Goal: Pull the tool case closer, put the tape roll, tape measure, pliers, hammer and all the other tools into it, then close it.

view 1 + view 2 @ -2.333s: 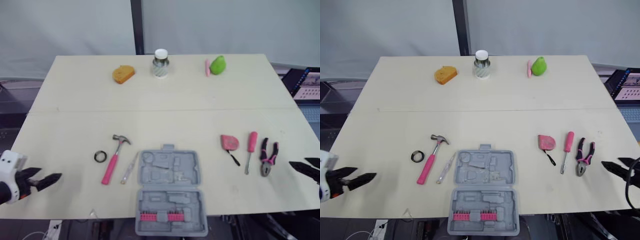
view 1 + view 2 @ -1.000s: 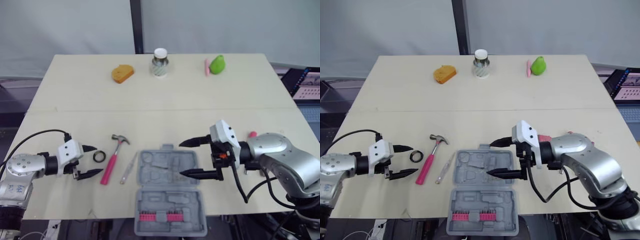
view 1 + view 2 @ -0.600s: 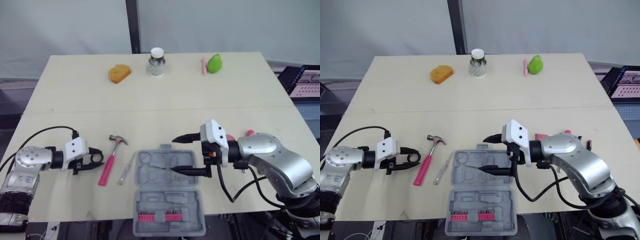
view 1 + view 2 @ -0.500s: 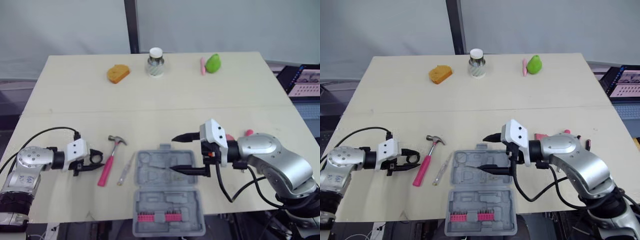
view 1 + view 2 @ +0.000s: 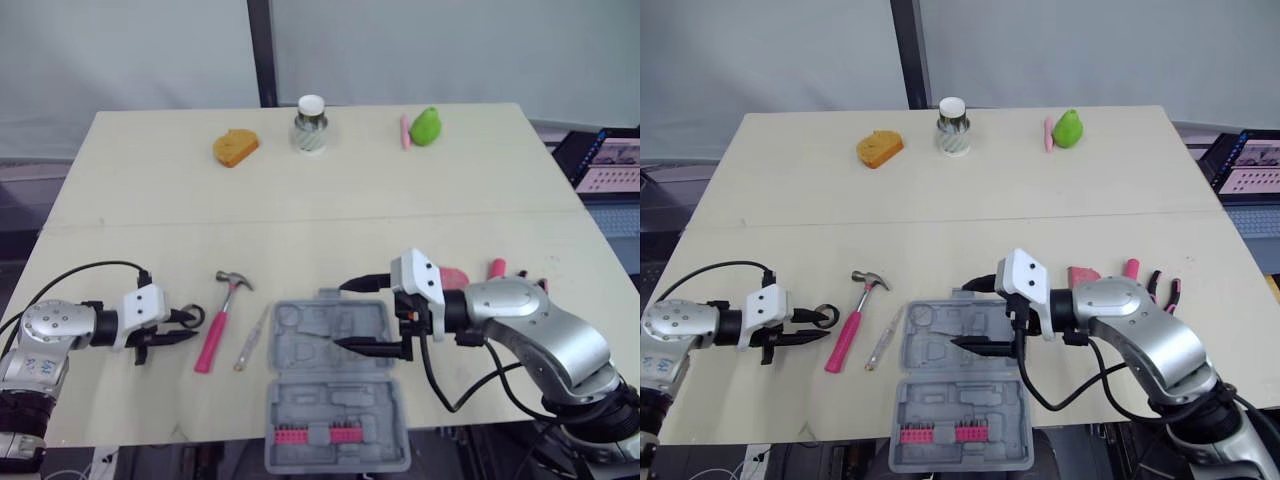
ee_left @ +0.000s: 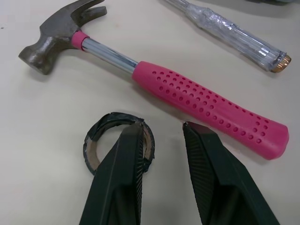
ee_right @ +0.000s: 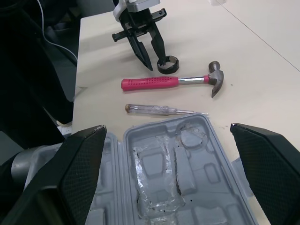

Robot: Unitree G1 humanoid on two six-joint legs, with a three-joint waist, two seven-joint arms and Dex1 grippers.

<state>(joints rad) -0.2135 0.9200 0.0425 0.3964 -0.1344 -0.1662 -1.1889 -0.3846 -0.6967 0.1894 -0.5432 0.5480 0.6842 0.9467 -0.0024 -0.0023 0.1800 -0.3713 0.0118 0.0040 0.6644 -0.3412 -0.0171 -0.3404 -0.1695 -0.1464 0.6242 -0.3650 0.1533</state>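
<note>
In the left wrist view the left tool (image 6: 162, 127) stands a little open and holds nothing. One finger (image 6: 126, 159) lies over the rim of the black tape roll (image 6: 93, 132), the other beside the pink-handled hammer (image 6: 187, 93); the head views do not make this overlap clear. The right tool (image 5: 342, 315) hangs wide open, empty, over the far half of the grey tool case (image 5: 335, 400). The case lies open flat at the near edge of the bench (image 5: 300, 200), with moulded recesses inside and pink bits in its near half.

Silver arms (image 5: 540, 320), white wrists (image 5: 415, 275), black cables (image 5: 95, 265), ribbed pincer fingers (image 6: 126, 187)
</note>
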